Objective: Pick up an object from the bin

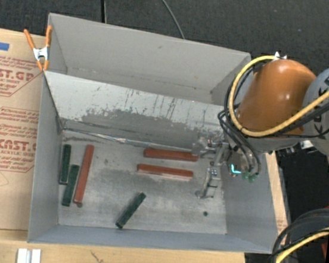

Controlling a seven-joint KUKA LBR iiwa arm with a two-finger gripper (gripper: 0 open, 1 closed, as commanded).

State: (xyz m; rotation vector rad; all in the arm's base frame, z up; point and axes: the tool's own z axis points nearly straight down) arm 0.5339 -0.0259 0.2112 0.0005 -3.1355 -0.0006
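now | gripper (209, 166) spread wide, nothing held; beside right end of lower red-brown stick (165, 171)

Red print is carried by the cardboard (4, 113): "CAST" and "CAST ACRYLIC SHEET" can be read; the smaller lines cannot be made out.
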